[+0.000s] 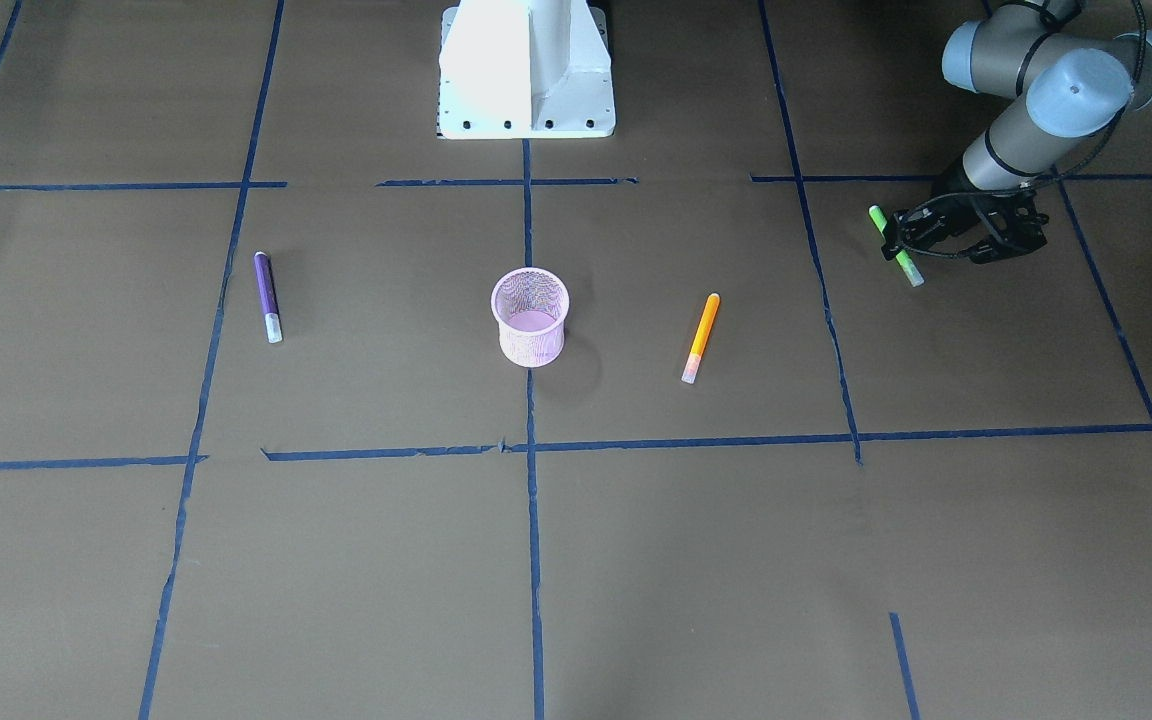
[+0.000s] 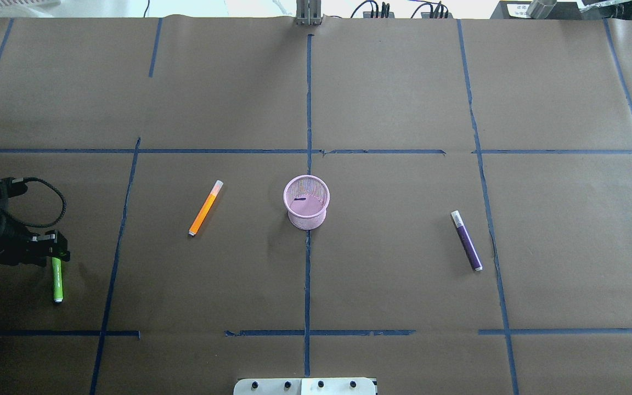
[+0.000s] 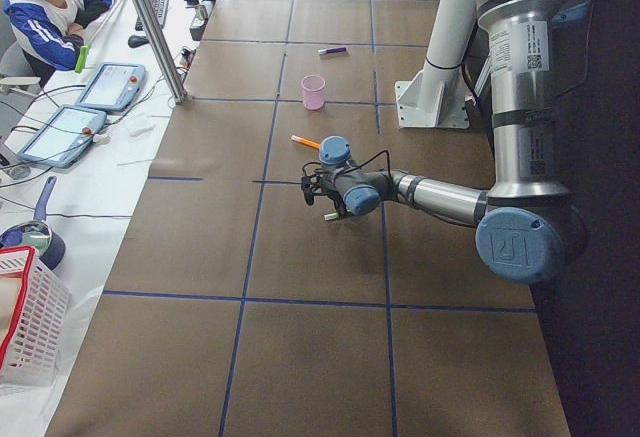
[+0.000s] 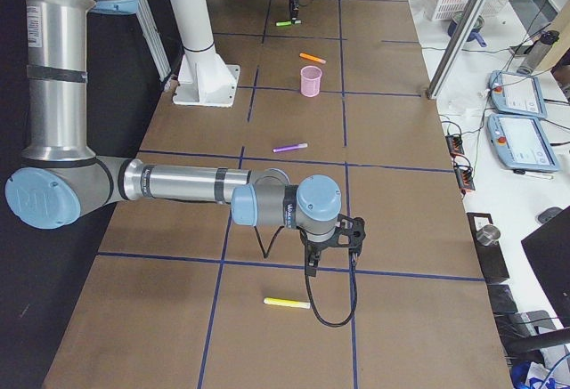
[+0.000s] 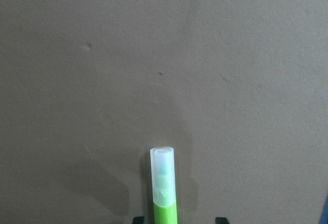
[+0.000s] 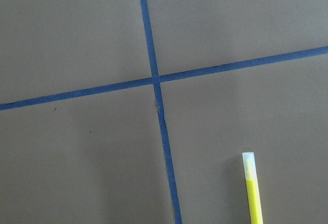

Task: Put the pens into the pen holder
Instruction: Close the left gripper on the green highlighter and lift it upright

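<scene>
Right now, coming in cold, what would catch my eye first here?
The pink pen holder stands in the middle of the table, with the orange pen and the purple pen lying flat on either side of it. Out at the robot's left, the left pincer is open and straddles the green pen. A yellow pen lies near the right arm.

No legible txt anywhere. White sticker [image 3: 521, 47] on the near arm's silver-grey tube has print, too small to read. Pale logo on the round blue joint cap [image 3: 512, 248], letters unclear. Grey tablet screens [image 3: 108, 85] on the side desk are blurred.
</scene>
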`<action>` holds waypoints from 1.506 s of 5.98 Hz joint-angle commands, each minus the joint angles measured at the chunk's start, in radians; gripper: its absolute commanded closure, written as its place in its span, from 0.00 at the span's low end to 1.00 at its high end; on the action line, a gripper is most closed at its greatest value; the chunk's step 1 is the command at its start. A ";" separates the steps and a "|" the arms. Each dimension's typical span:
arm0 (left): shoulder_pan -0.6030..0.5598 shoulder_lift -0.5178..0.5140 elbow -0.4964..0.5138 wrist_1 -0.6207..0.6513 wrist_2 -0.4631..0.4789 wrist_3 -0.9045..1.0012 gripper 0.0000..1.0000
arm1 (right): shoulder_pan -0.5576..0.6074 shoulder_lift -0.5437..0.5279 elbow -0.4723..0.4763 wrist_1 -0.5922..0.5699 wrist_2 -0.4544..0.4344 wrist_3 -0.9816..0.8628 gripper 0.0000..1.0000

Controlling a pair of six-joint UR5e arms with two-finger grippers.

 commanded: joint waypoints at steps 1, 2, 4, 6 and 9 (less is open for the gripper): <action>0.004 -0.020 0.030 0.000 0.017 0.002 0.45 | 0.000 0.000 0.000 0.000 -0.002 0.000 0.00; 0.001 -0.017 0.030 0.000 0.018 0.002 0.46 | 0.000 0.000 0.000 0.000 -0.002 0.000 0.00; -0.005 -0.013 0.026 0.002 0.002 0.043 0.84 | 0.000 0.000 0.000 0.000 -0.002 0.000 0.00; -0.002 -0.009 0.010 0.010 -0.015 0.045 0.98 | 0.000 0.000 0.000 0.000 -0.003 -0.002 0.00; -0.008 -0.064 -0.068 0.017 -0.054 0.183 0.98 | 0.000 0.000 0.002 0.000 -0.005 -0.002 0.00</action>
